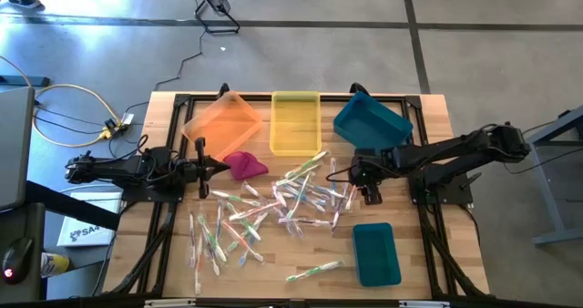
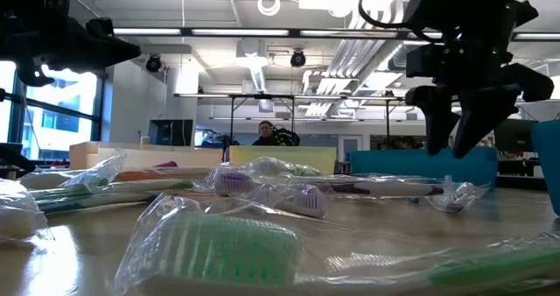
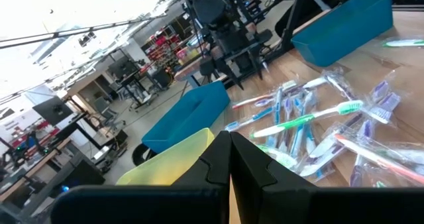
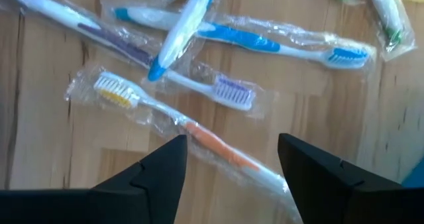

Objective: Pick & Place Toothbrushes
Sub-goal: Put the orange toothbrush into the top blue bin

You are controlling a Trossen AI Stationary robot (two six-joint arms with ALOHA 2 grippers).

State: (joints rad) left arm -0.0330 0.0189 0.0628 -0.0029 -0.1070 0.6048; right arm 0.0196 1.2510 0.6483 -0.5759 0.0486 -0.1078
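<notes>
Many toothbrushes [image 1: 282, 203] in clear wrappers lie scattered flat on the wooden table's middle and near left. My right gripper [image 1: 366, 188] hangs open, fingers pointing down, just above the right edge of the pile; the low view [image 2: 464, 130] shows it clear of the table. In the right wrist view its fingers [image 4: 232, 159] stand on either side of a wrapped orange-handled toothbrush [image 4: 215, 146] without touching it. My left gripper [image 1: 217, 169] is shut and empty [image 3: 230, 159], held level beside a magenta cloth lump [image 1: 246, 165].
An orange bin [image 1: 221, 121], a yellow bin [image 1: 295, 123] and a tilted teal bin [image 1: 371, 121] stand along the far edge. A second teal bin [image 1: 376, 253] sits at the near right, with one green toothbrush [image 1: 314, 271] beside it.
</notes>
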